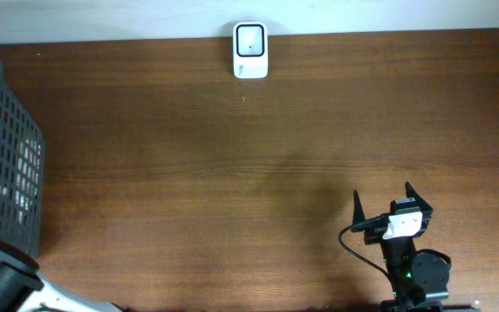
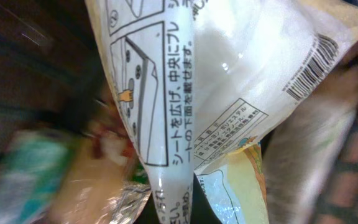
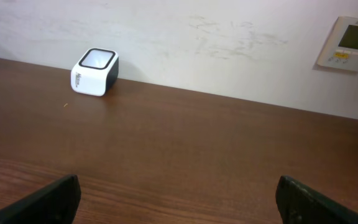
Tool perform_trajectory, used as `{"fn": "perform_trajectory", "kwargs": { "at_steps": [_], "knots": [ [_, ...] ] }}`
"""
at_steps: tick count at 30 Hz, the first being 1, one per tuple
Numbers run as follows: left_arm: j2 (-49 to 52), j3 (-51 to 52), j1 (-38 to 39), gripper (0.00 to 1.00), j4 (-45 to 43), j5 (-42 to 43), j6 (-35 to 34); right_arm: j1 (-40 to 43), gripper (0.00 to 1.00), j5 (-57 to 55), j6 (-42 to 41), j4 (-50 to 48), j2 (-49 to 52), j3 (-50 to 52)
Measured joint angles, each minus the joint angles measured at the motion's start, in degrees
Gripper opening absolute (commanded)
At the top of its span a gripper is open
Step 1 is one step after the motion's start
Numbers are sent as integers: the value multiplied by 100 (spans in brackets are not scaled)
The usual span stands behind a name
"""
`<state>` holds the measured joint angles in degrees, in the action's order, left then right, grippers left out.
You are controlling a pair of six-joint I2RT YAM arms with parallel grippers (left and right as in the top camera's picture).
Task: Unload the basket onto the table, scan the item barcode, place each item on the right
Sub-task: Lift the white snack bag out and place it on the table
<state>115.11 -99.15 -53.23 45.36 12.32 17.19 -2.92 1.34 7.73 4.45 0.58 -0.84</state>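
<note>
Overhead, a grey mesh basket (image 1: 16,165) is seen at the left edge of the table (image 1: 232,173), a white scanner (image 1: 250,50) at the middle of its far edge, and the right gripper (image 1: 382,192) at front right, jaws spread wide, empty. In the left wrist view a white printed packet (image 2: 241,74) fills the frame among blurred wrappers (image 2: 36,174), its barcode (image 2: 312,65) at upper right. The left gripper is clenched on the packet.

The white packet (image 2: 241,62) runs off your left wrist view at 12 and 6 o'clock; everything at 8 o'clock is blur — colours only. Overhead, the basket (image 1: 11,160) is cut off at 9 o'clock.
</note>
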Motion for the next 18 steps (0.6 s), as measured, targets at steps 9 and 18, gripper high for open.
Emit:
{"fn": "perform_trajectory", "kwargs": {
  "at_steps": [9,18],
  "knots": [
    [-2286,-363,13,0,-468,706,-1475,0,99,0,0,0,0,0],
    [-3010,-374,2039,0,857,2317,-1864,0,99,2,0,0,0,0]
  ]
}}
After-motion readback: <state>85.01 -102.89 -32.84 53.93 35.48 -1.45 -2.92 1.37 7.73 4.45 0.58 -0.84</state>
